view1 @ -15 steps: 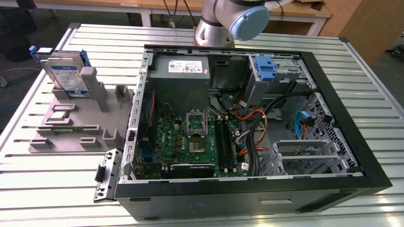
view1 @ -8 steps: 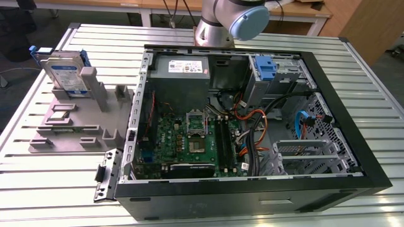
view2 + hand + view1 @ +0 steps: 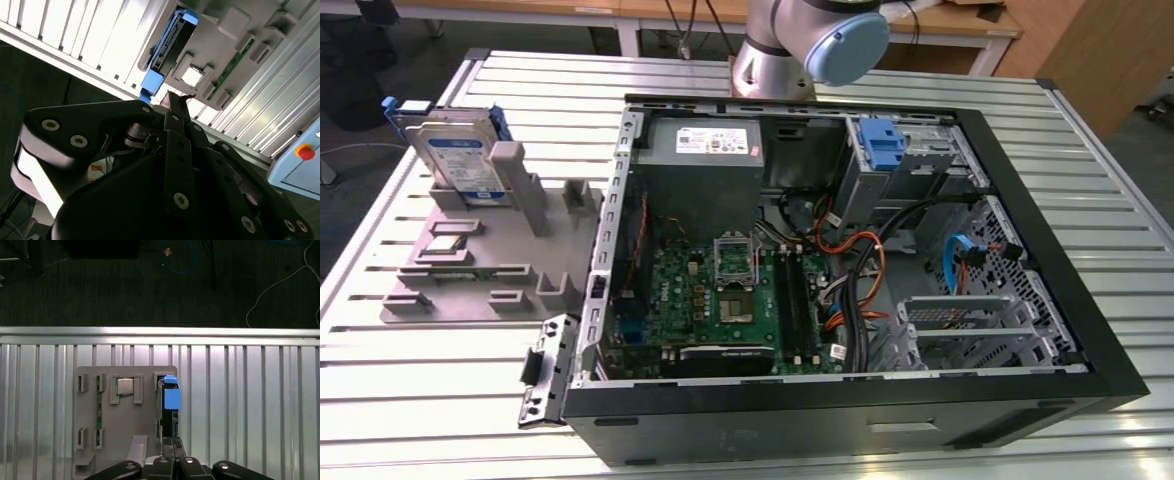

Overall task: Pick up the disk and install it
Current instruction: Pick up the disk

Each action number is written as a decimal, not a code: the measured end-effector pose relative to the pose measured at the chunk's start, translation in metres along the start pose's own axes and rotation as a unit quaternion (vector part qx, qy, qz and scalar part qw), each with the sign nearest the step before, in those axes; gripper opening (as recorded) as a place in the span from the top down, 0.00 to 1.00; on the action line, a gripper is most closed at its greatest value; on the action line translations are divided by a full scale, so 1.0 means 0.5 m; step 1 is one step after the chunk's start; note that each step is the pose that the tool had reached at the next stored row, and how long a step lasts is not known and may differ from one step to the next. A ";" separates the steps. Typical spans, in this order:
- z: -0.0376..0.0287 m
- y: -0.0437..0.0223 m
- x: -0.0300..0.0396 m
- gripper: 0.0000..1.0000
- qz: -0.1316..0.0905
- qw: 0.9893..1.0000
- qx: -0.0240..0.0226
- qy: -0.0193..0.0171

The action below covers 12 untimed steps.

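Observation:
The disk (image 3: 459, 152) stands on edge in a slot of the grey holder (image 3: 480, 250) at the exterior view's left, silver with a white-and-blue label and a blue frame. Both wrist views look down on it from well above: the disk (image 3: 170, 397) shows edge-on with its blue frame, and the disk (image 3: 167, 45) sits in the holder (image 3: 225, 50). My gripper (image 3: 171, 442) is shut with nothing between its fingers, and its tips line up with the disk's edge. The gripper (image 3: 176, 100) is also seen hanging far above the table.
An open computer case (image 3: 1067, 300) lies on the slatted metal table (image 3: 1067, 130), with a grey power-supply box (image 3: 707, 140), a blue latch piece (image 3: 887, 145) and a metal drive cage (image 3: 961, 325) inside. The holder (image 3: 125, 430) also carries a chip (image 3: 125, 386) and a green memory stick (image 3: 99, 405).

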<state>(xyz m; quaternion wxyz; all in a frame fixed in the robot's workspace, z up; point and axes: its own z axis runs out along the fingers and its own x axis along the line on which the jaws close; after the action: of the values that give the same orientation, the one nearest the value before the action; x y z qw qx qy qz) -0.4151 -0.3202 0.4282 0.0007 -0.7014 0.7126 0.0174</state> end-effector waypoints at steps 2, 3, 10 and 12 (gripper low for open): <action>0.001 0.000 0.000 0.90 0.003 1.000 0.000 0.000; 0.001 0.000 0.000 0.90 0.003 1.000 0.000 0.000; 0.016 -0.001 0.001 0.90 0.025 1.000 0.002 -0.004; 0.016 -0.001 0.001 0.90 0.027 1.000 0.002 -0.004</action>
<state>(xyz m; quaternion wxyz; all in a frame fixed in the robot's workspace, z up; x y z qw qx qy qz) -0.4148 -0.3204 0.4201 0.0044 -0.6821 0.7310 0.0192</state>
